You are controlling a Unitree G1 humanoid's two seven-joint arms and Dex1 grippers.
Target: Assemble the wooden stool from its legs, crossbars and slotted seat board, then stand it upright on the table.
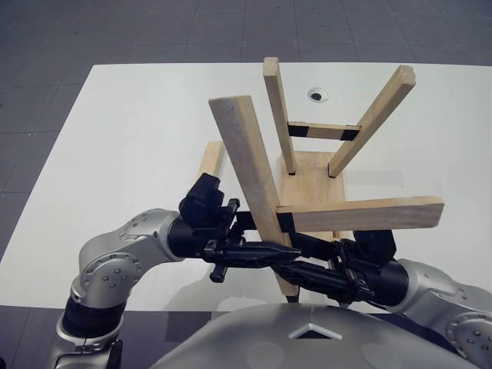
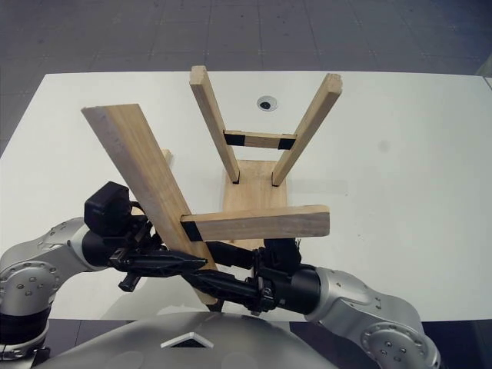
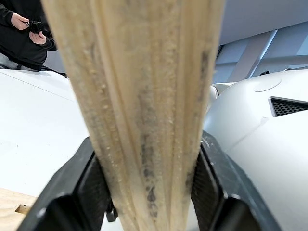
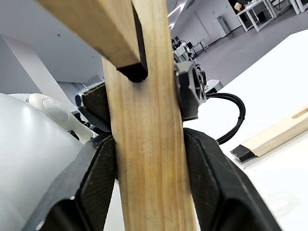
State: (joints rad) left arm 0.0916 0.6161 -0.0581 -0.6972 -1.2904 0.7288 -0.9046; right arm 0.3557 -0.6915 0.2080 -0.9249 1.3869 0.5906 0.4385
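My left gripper (image 1: 277, 252) and right gripper (image 1: 298, 270) both clamp one leg (image 1: 246, 154) over the table (image 1: 115, 154) near edge. Next, probably: align it to a seat board (image 1: 307, 181) slot.

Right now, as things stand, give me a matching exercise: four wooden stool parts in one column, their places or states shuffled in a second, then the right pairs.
Parts
1. near leg
2. seat board
3. far crossbar
4. loose piece

Places or states
A. lies flat on the table, on the robot's left of the seat board
B. joins the two standing legs
C. tilted, clamped by the left gripper and the right gripper
D. lies on the table under the standing legs

Pairs: 1-C, 2-D, 3-B, 4-A
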